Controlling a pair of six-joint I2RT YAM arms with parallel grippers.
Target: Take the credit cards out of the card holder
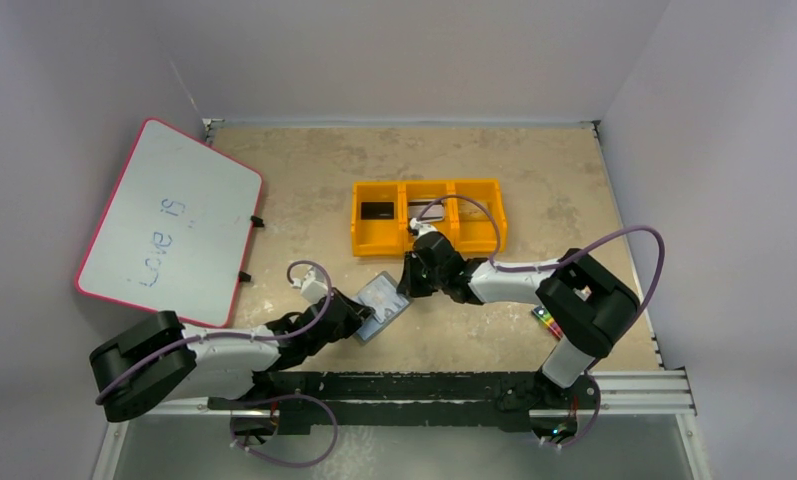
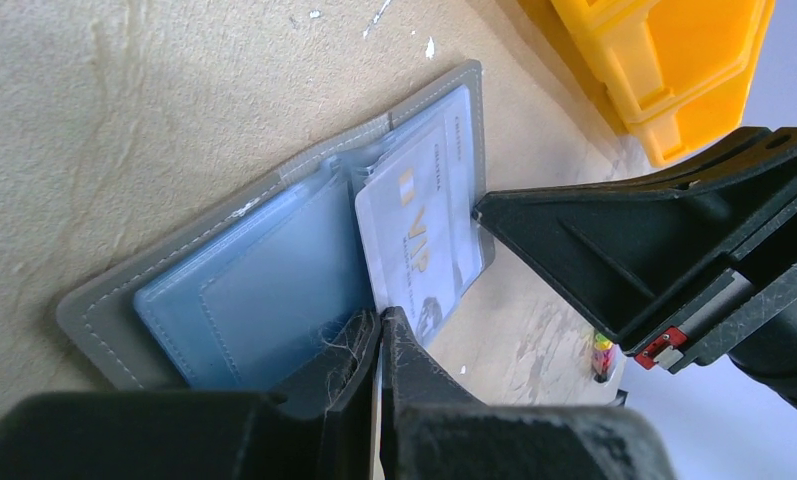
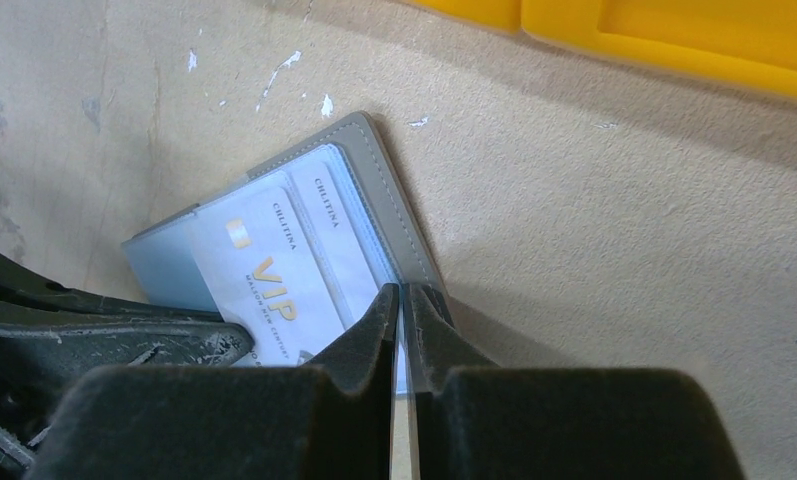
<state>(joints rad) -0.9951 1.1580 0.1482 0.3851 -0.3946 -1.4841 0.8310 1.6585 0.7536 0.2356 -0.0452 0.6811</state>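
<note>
Two pale credit cards show in open card holder, flat just short of yellow tray. Left gripper pressed shut at VIP card's edge near middle of holder; right gripper pinches thin pale edge tray-side — card or pocket, unclear. Cards likely stiff, slick, light — you take exposed edge.

- From above, the left gripper and the right gripper cover parts of the card holder. Its cards are too small for us to read there.
- In the left wrist view, closed fingers hide the near end of the VIP card. We cannot tell whether the pale sliver between them is card or pocket.
- The small print under "VIP" is blurred.
- The right wrist view's top edge cuts off the yellow tray.
- We cannot identify the dark thing in its left compartment.
- The right arm mostly hides a coloured thing.
</note>
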